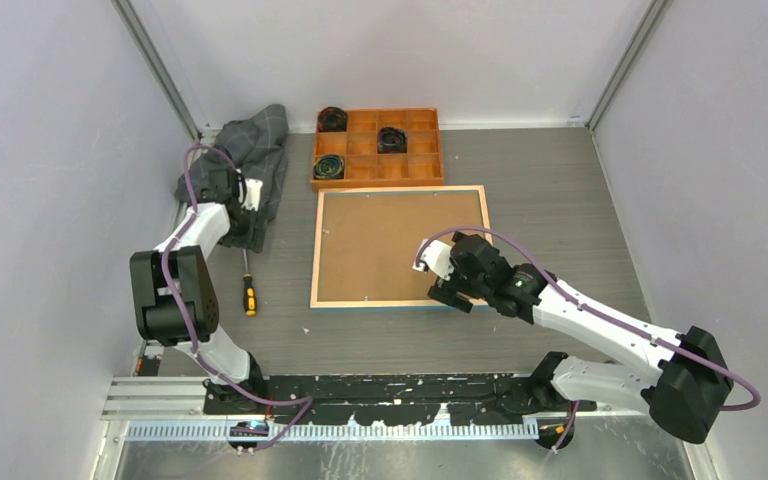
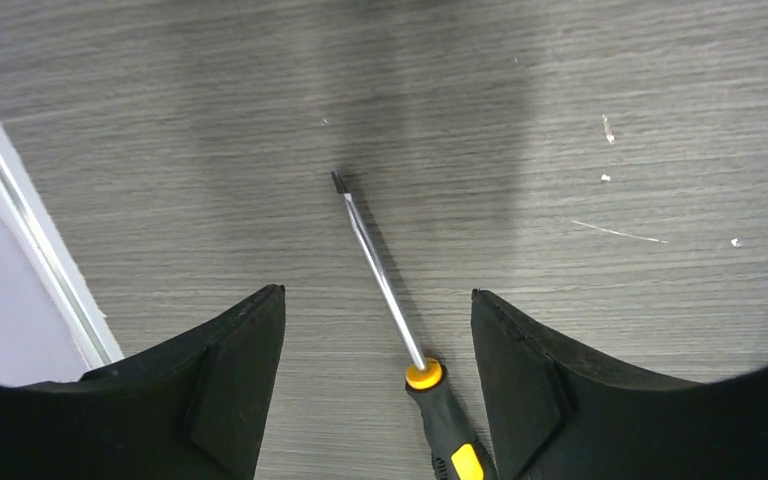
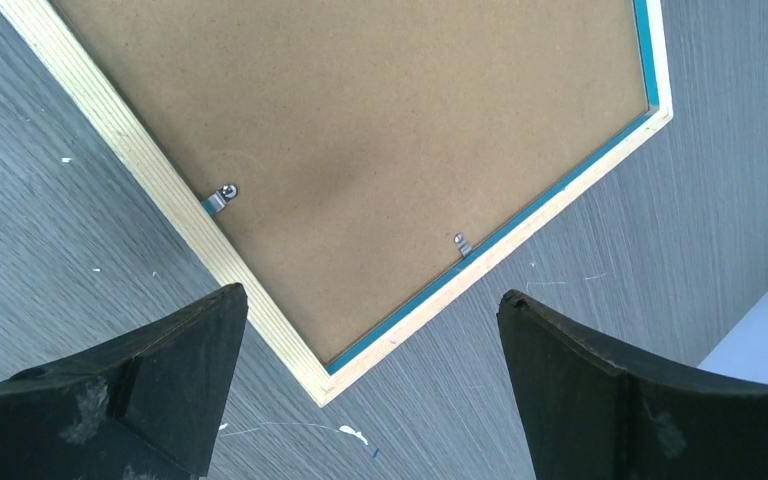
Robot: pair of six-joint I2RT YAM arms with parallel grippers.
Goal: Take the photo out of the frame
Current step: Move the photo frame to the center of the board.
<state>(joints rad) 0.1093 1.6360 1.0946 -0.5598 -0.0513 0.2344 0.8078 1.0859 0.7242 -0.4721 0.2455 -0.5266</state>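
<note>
— Table [image 1: 560, 200] space first: where is there room to move?
— Grey wood-grain top, pale walls on three sides. The frame [image 1: 316, 250] lies flat mid-table, back up, with a brown backing board [image 1: 390, 240] filling it, so the photo is hidden. Bare table shows to its right and along its near edge. An orange tray [image 1: 377, 183] sits just beyond its far edge.
— And the arms?
— The right gripper [image 3: 370, 293] hovers over the frame's near right corner, fingers spread wide, holding nothing. The left gripper [image 2: 377, 292] points down near the left wall, fingers apart, a screwdriver [image 2: 385, 280] lying between them.
</note>
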